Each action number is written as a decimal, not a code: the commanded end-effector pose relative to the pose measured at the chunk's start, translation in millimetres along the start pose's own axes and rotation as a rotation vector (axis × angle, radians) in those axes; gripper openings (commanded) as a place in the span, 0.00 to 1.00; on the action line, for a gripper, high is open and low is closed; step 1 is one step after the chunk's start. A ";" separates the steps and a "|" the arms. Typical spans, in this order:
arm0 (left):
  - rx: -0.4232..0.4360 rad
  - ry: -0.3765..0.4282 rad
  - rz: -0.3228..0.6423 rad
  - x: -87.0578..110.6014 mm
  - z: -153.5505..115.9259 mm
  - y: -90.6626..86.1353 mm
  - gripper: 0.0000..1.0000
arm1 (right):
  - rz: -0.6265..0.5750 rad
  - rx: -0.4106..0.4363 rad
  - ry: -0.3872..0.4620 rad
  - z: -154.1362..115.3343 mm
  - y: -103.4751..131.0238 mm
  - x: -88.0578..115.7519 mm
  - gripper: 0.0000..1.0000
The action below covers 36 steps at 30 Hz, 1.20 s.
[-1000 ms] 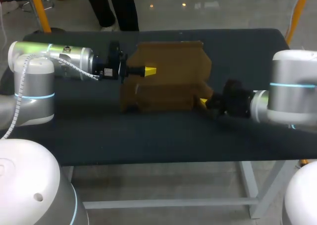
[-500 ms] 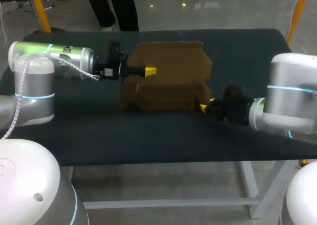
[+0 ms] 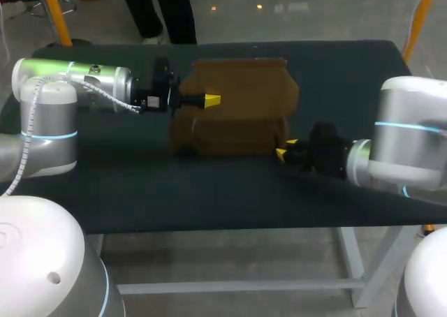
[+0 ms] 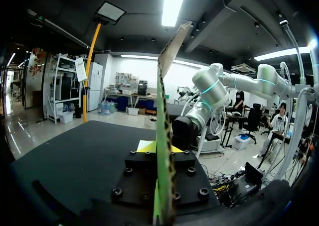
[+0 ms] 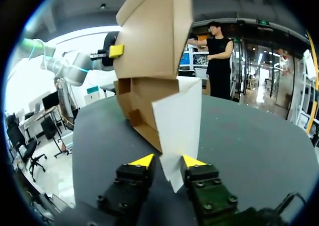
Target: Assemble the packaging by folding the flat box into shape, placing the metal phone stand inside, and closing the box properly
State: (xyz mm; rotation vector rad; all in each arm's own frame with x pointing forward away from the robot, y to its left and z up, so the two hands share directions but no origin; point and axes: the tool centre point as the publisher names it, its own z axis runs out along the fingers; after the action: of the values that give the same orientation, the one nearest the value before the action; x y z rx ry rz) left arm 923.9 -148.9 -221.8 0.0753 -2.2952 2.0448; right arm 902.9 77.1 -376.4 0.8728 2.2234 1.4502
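Observation:
A brown cardboard box (image 3: 237,107) stands partly folded in the middle of the black table (image 3: 209,191). My left gripper (image 3: 211,100) is shut on its upright back panel from the left. In the left wrist view that panel (image 4: 164,111) runs edge-on between the yellow tips of the left gripper (image 4: 159,147). My right gripper (image 3: 281,151) sits low at the box's near right corner. In the right wrist view the right gripper (image 5: 167,162) is open, with a white-faced flap (image 5: 179,126) of the box (image 5: 149,37) hanging between its fingers. No metal phone stand is visible.
The table's near edge (image 3: 230,226) lies just in front of the right arm (image 3: 405,142). The left arm (image 3: 77,86) lies along the table's left side.
My right gripper has opened wider and slid a little left and toward the near edge. The box's right side flap has swung in. The left arm and its grip are unchanged.

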 end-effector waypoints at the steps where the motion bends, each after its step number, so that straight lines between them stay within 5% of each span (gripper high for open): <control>1: 0.001 0.005 0.000 -1.0 0.4 2.6 0.00 | 0.004 -0.013 0.001 6.3 -0.5 2.0 0.39; 28: 0.001 0.005 0.000 -1.0 0.4 2.6 0.00 | 0.050 -0.018 -0.035 -8.0 -4.7 -0.6 0.47; 36: 0.001 0.005 0.000 -1.0 0.4 2.6 0.00 | 0.053 -0.018 0.010 -22.8 -8.8 -0.7 0.49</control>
State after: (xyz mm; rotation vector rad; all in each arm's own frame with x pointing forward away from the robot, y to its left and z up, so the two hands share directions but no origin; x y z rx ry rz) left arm 924.0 -149.2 -221.9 0.0752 -2.2950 2.0449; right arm 892.3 67.9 -377.4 0.9425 2.1933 1.4746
